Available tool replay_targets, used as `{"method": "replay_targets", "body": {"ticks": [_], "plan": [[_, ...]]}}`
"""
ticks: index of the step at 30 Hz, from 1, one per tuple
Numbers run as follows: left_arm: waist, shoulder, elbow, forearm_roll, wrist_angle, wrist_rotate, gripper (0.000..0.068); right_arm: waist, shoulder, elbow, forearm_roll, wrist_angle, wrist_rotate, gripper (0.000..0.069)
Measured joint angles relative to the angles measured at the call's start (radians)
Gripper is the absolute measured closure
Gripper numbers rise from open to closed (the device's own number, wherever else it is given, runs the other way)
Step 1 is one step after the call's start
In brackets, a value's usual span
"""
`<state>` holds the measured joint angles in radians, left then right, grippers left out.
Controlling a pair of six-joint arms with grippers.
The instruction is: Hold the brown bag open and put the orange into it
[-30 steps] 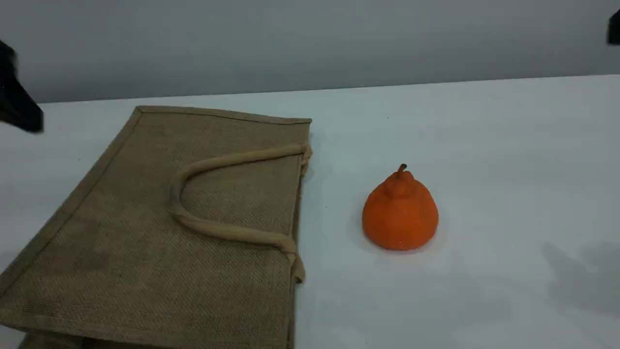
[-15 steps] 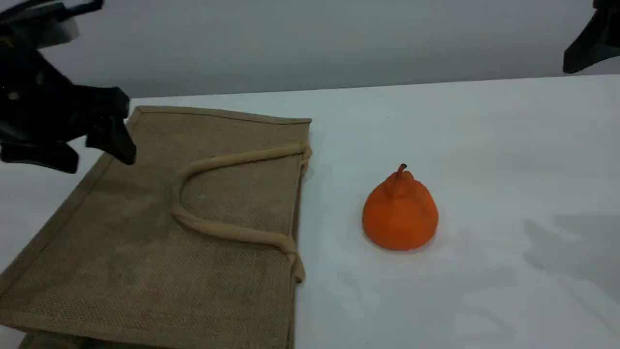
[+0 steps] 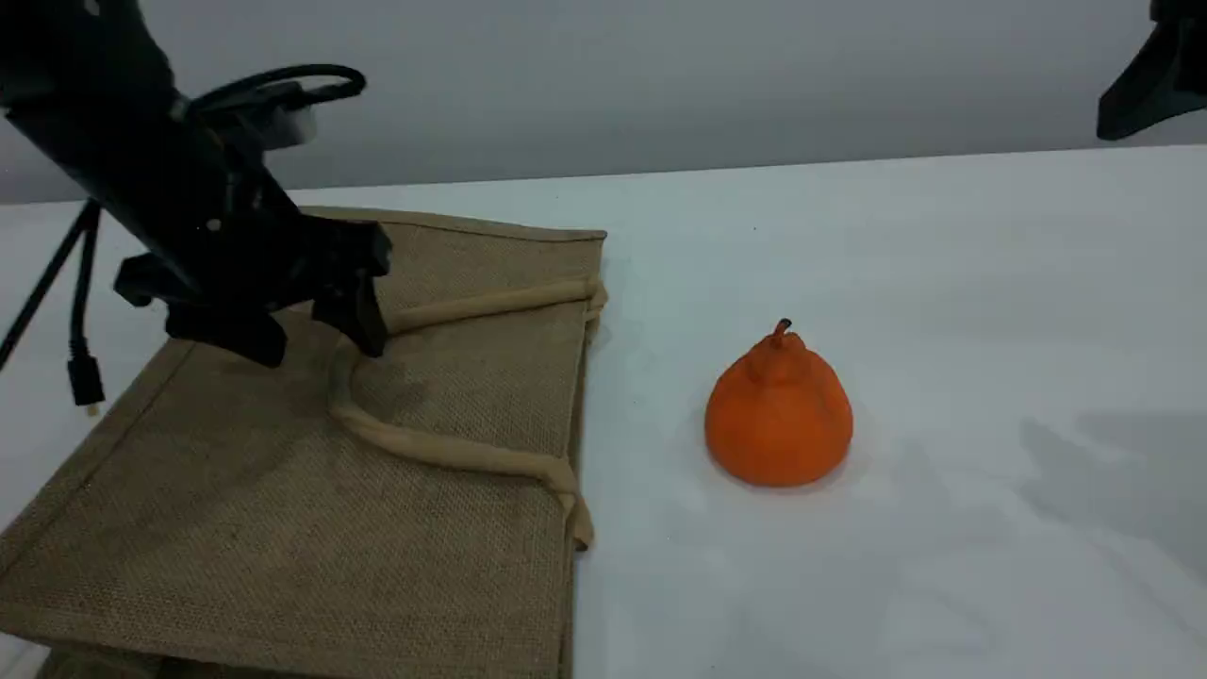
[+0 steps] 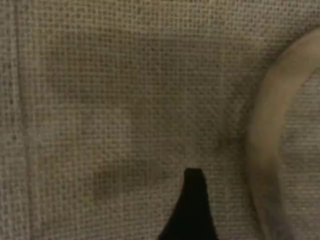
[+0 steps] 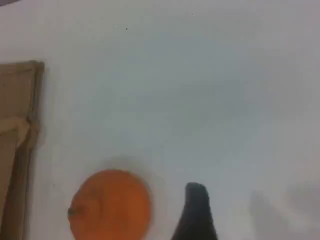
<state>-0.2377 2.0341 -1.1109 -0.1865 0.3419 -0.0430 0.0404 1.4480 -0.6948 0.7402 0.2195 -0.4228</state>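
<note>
Brown bag (image 3: 283, 490) lies flat on the white table (image 3: 943, 330), on the left side of the scene view, its mouth edge facing right toward the orange (image 3: 779, 415). One beige loop handle (image 3: 443, 451) rests folded back on the upper panel, curving from the mouth edge toward the bag's middle and back again. The bag is closed – both panels lie together.

Orange stands upright on the table, stem up, just to the right of the bag's mouth and apart from it. Nothing touches it.

Left gripper (image 3: 302, 335) hangs over the upper left part of the bag, with its right fingertip at the bend of the loop handle. Its jaws stand apart and hold nothing. In the left wrist view one dark fingertip (image 4: 192, 210) sits low over the woven jute, with the handle's curve just to its right (whether the tip touches the fabric cannot be told). A black cable (image 3: 80, 311) hangs from the arm at the left.

Right gripper (image 3: 1146, 85) is only partly visible at the top right corner of the scene view, high above the table and well apart from the orange – its jaws stand wide and empty. The right wrist view shows its fingertip (image 5: 195, 215) with the orange below and to the left.
</note>
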Motion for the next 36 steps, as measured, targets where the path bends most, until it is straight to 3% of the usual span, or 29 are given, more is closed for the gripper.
{"method": "replay_targets", "body": {"ticks": [9, 13, 17, 23, 25, 30, 36], "plan": [[-0.017, 0.071, -0.010, 0.003, -0.028, -0.024, 0.0118, 0.000, 0.000, 0.000, -0.001, 0.006, -0.005, 0.0201], [-0.017, 0.085, -0.010, 0.003, -0.034, -0.045, 0.0160, 0.000, 0.000, 0.000, -0.002, 0.006, -0.005, 0.0201], [-0.017, 0.088, -0.010, 0.003, -0.027, -0.048, 0.0259, 0.000, 0.000, 0.000, -0.003, 0.006, -0.006, 0.0201], [-0.017, 0.088, -0.010, 0.003, -0.027, -0.048, 0.0533, 0.000, 0.000, 0.000, -0.003, 0.006, -0.008, 0.0201], [-0.017, 0.088, -0.010, 0.002, -0.027, -0.049, 0.0594, 0.000, -0.001, 0.000, -0.003, 0.012, -0.019, 0.0201], [-0.017, 0.060, -0.013, 0.001, -0.023, -0.049, 0.0595, 0.000, -0.001, 0.000, 0.008, 0.050, -0.085, 0.0201], [-0.017, -0.052, -0.081, 0.002, 0.111, -0.032, 0.0595, 0.029, -0.001, 0.000, 0.089, 0.031, -0.160, 0.0201]]}}
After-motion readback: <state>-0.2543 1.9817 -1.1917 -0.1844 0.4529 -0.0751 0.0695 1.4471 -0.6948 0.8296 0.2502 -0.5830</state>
